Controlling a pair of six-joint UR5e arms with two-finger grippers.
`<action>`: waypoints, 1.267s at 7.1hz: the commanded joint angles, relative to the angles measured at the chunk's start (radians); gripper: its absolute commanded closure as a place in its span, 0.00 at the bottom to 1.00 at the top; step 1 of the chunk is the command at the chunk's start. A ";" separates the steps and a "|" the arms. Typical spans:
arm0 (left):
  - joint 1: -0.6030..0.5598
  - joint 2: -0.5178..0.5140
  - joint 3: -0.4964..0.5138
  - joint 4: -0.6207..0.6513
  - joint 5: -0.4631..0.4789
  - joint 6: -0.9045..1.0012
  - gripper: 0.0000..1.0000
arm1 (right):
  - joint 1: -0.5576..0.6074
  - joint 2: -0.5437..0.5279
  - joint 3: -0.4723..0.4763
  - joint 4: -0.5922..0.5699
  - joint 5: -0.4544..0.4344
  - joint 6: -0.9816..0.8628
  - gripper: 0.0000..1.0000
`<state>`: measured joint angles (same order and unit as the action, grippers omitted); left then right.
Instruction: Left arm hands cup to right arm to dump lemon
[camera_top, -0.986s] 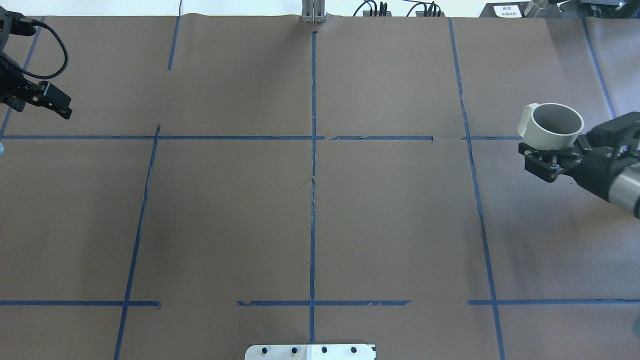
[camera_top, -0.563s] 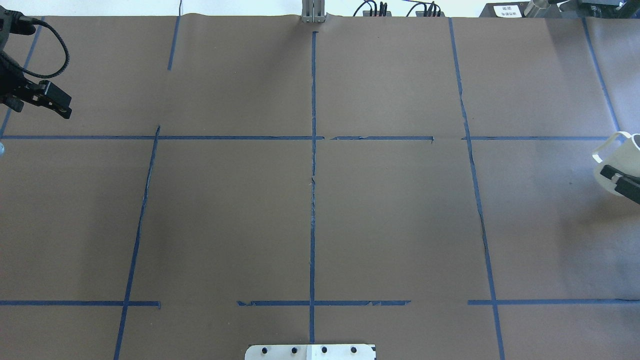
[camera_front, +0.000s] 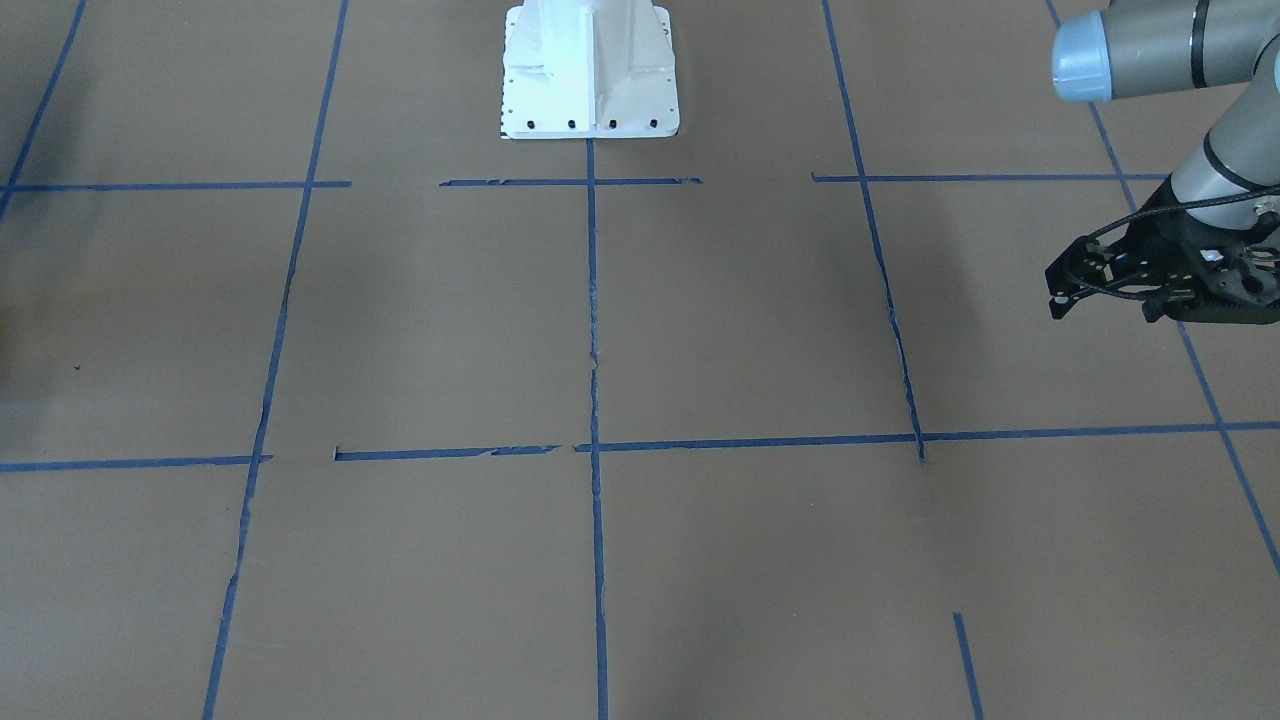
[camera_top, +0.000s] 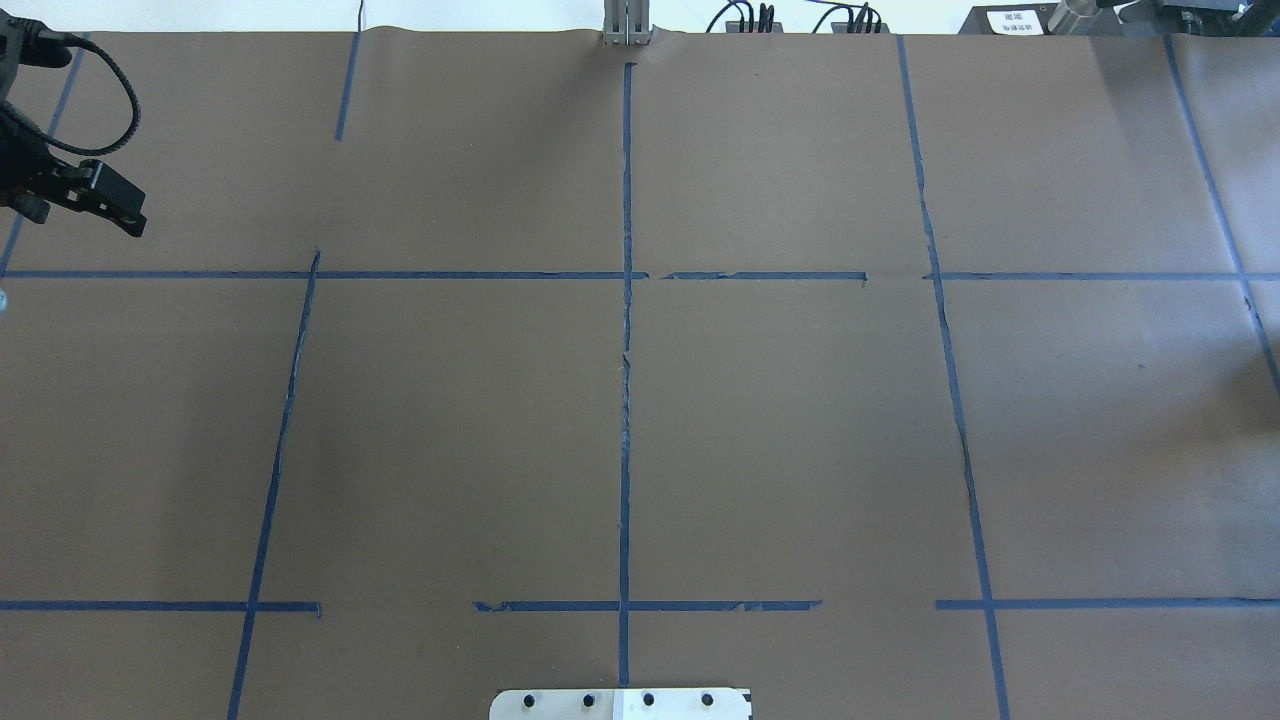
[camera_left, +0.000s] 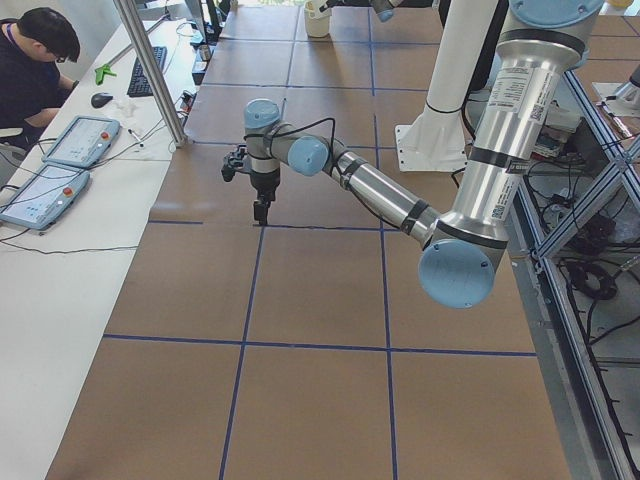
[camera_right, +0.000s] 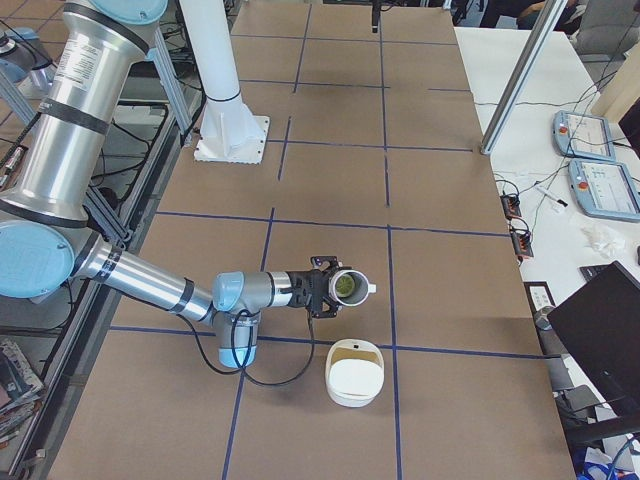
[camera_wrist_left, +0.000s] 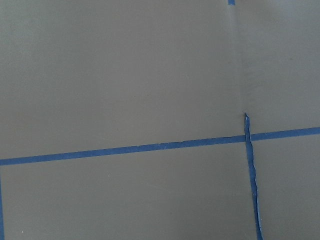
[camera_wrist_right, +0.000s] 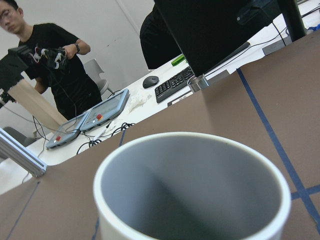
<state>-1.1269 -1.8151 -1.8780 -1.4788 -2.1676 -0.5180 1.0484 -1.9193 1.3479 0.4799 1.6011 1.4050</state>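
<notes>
In the exterior right view the cup (camera_right: 356, 290) is seen carried on its side at the right gripper (camera_right: 320, 288), whose closure cannot be told, with the lemon (camera_right: 343, 286) lodged inside, its mouth facing the camera and a white bowl (camera_right: 355, 373) lying at 6 o'clock.

The table (camera_top: 780, 450), papered brown, is gridded with blue tape (camera_top: 625, 400). In the exterior left view a white desk (camera_left: 60, 290) runs from seven to eleven o'clock, bearing tablets (camera_left: 40, 195) at nine and a keyboard (camera_left: 140, 80) at eleven.
</notes>
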 joint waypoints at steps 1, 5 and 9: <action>0.006 -0.003 -0.001 0.000 0.000 -0.002 0.00 | 0.053 0.014 -0.015 0.032 0.008 0.246 1.00; 0.007 -0.003 -0.001 0.000 0.002 -0.002 0.00 | 0.134 0.061 -0.146 0.253 0.007 0.653 1.00; 0.010 -0.004 -0.001 0.002 0.002 -0.002 0.00 | 0.214 0.126 -0.173 0.267 -0.013 0.968 0.97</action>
<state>-1.1173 -1.8188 -1.8791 -1.4784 -2.1660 -0.5200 1.2481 -1.8066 1.1775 0.7443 1.5976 2.2948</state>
